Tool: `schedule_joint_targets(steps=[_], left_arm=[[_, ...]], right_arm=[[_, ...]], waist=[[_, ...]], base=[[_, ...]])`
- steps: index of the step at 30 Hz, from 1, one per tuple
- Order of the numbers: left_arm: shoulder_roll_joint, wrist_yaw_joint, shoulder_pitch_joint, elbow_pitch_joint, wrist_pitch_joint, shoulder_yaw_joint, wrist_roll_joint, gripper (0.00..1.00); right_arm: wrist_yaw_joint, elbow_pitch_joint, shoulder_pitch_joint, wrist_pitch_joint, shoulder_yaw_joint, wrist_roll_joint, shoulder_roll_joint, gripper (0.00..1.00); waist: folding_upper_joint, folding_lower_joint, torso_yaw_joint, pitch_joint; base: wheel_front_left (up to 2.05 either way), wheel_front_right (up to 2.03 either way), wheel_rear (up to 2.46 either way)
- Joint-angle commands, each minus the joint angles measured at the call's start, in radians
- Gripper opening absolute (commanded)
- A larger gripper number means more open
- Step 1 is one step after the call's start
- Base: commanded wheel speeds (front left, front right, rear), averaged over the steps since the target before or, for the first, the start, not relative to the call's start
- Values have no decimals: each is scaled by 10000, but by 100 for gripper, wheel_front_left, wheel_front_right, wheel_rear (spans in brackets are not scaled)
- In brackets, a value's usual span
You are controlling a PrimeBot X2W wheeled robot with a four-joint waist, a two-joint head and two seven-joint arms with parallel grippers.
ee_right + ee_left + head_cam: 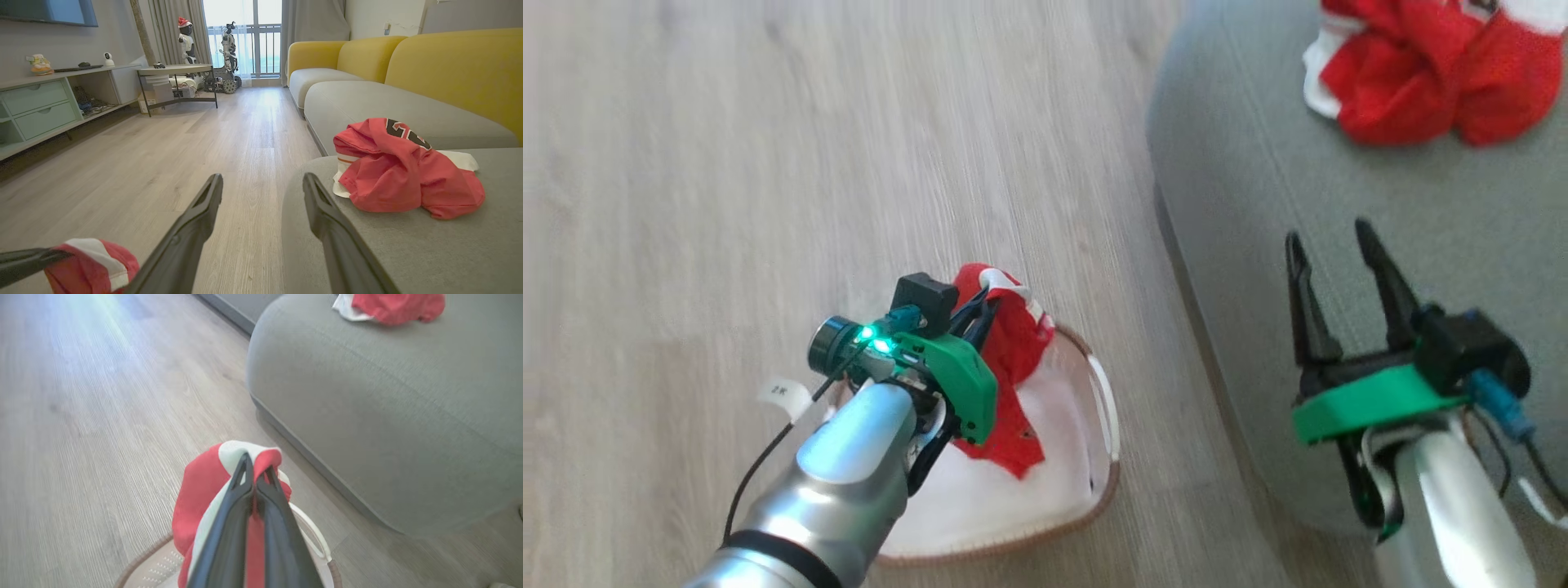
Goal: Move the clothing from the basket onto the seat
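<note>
The left end effector (255, 473) is clamping a fold of the striped garment (1013, 351), its two dark fingers pressed together on the cloth. It is holding that fold above the basket (1058, 523), which is standing on the floor (768, 163) just left of the seat (1258, 204). The garment's lower part is hanging into the basket. The head view is blurred there, so whether it is resting on the bottom is hard to tell. The right end effector (1327, 237) is hovering over the near edge of the seat with its fingers spread apart and nothing between them. The jersey (392, 171) is already lying crumpled on the far right of the seat.

In my judgement the second and last piece is in the lift-out step, so the task is about half done. The next move is calling for a raise high enough to clear the brown rim and the rounded cushion edge, then a carry rightward over the seat before the release.

The garment is thin, limp red fabric with white trim, draping loosely, so a trailing end may be catching on the rim. The basket is light perforated white plastic, oval, and may be tipping if snagged. The seat is a woven grey-green cushion, broad and soft.
</note>
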Motion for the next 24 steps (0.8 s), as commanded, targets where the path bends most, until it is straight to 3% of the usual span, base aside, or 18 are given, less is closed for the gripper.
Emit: schedule_joint_targets(steps=[1, 9, 24], left_arm=[[51, 87, -209, -316, -131, 359, -63, 0], [124, 278, -566, -960, -131, 671, -128, 0], [73, 365, -1971, -2236, 673, 677, -468, 0]], right_arm=[[-4, -236, 3, -65, 259, -59, 26, 100], [-4, 189, 606, -65, 566, -4, 26, 100], [-4, 997, 337, -65, 1403, 67, 26, 100]], waist=[[-1, 1, 283, -1166], [-1, 1, 438, -2304], [-1, 1, 598, -2982]], base=[[0, 0, 0], [0, 0, 0], [0, 0, 0]])
